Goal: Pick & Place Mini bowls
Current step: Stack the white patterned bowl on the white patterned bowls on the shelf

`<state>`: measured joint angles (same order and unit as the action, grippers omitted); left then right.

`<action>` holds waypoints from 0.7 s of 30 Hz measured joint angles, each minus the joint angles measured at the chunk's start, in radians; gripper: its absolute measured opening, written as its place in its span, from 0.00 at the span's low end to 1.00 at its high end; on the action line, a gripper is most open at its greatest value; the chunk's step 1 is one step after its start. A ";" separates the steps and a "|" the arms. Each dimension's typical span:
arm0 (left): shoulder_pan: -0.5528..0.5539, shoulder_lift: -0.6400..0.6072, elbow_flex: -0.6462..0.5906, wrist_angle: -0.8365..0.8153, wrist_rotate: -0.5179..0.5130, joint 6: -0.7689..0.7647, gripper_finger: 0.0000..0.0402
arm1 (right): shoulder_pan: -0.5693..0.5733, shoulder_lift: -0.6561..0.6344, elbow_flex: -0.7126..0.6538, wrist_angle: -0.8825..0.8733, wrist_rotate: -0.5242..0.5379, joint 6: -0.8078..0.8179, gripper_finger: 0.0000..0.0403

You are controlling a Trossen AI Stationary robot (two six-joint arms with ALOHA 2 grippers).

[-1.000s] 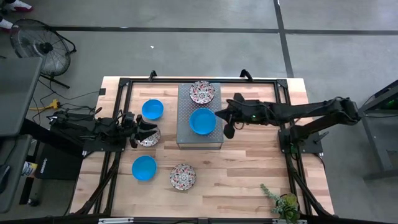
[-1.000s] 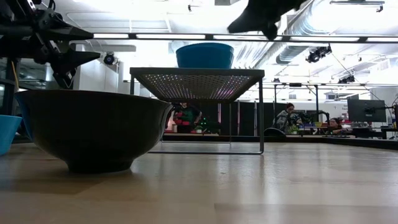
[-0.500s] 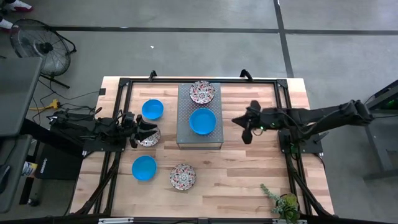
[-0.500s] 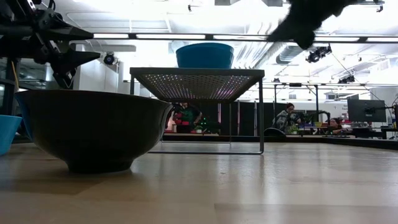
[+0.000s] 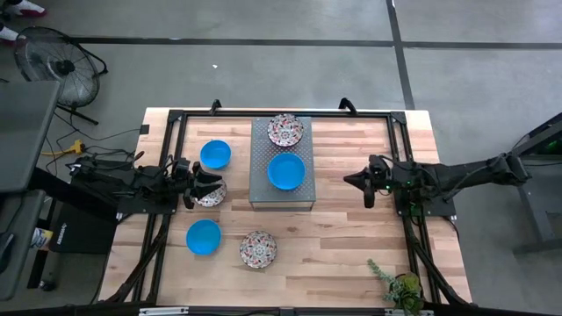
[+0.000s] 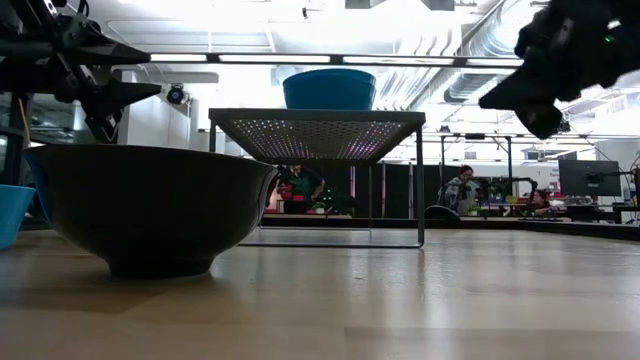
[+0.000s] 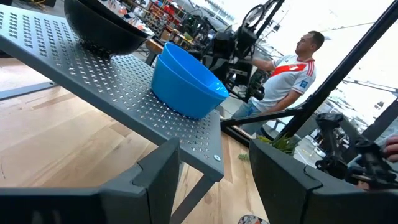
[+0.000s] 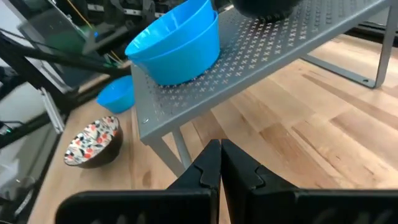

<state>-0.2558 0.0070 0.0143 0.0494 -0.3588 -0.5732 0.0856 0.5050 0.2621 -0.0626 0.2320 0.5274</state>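
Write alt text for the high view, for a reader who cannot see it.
Seen from above, a wooden table holds a grey perforated rack carrying two stacks of bowls, one patterned and one blue. The left end effector is open over another patterned bowl; two blue bowls and one patterned bowl sit nearby. The right end effector hangs shut, empty, right of the rack.

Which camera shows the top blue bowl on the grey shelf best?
The high view: the top blue bowl shows whole on the grey shelf. Both wrist views show its side; the low view shows only its top part.

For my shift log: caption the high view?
Two stacks of bowls on the grey rack, four bowls on the table; both arms wait at the sides.
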 joint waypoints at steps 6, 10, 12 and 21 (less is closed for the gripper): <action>0.000 0.000 0.000 0.000 0.000 0.000 0.47 | 0.000 -0.139 -0.111 0.033 0.000 0.037 0.00; 0.000 0.000 0.000 0.000 0.000 0.000 0.47 | 0.000 -0.212 -0.170 0.072 -0.006 0.026 0.00; 0.000 0.000 0.000 0.000 0.000 0.000 0.47 | 0.000 -0.242 -0.202 0.102 -0.025 0.016 0.00; 0.000 0.000 0.000 0.000 0.000 0.000 0.47 | 0.000 -0.322 -0.252 0.141 -0.185 -0.137 0.00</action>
<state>-0.2558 0.0071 0.0143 0.0494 -0.3592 -0.5732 0.0856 0.1832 0.0097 0.0787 0.0465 0.3904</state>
